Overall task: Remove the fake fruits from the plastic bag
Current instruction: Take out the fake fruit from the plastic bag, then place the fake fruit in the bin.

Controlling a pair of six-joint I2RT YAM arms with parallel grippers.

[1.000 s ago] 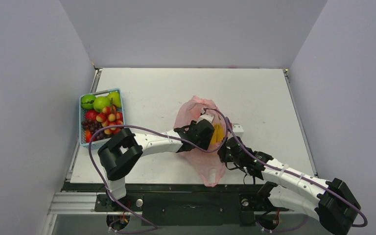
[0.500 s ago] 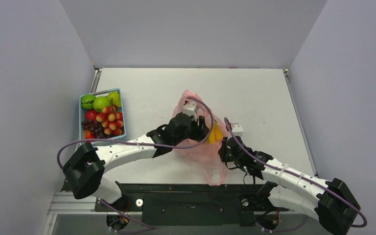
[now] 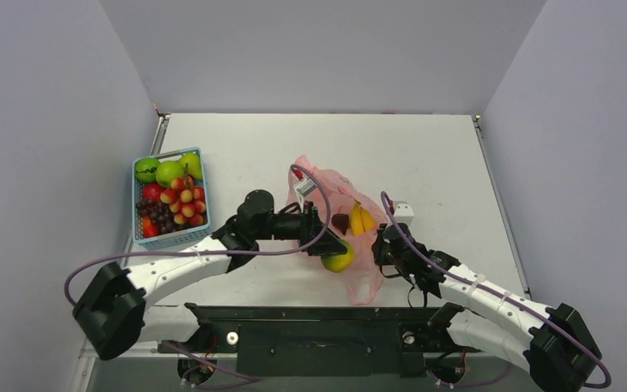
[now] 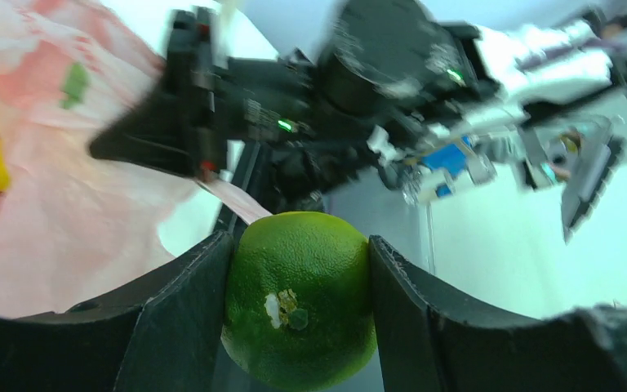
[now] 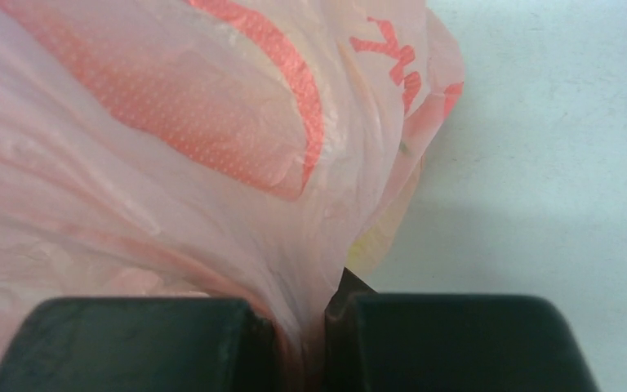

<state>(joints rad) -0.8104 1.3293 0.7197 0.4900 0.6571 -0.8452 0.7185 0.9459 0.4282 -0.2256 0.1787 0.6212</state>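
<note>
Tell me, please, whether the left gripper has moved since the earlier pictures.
Yes. Holding a green fruit, the left gripper has drawn toward the table's near edge.

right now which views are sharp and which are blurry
Top external: sharp, evenly lit, soft shadows only. Left wrist: green fruit fairly crisp, pink plastic bag and the right arm behind it blurred. Right wrist: the bag fills most of the frame, slightly soft, no glare.
</note>
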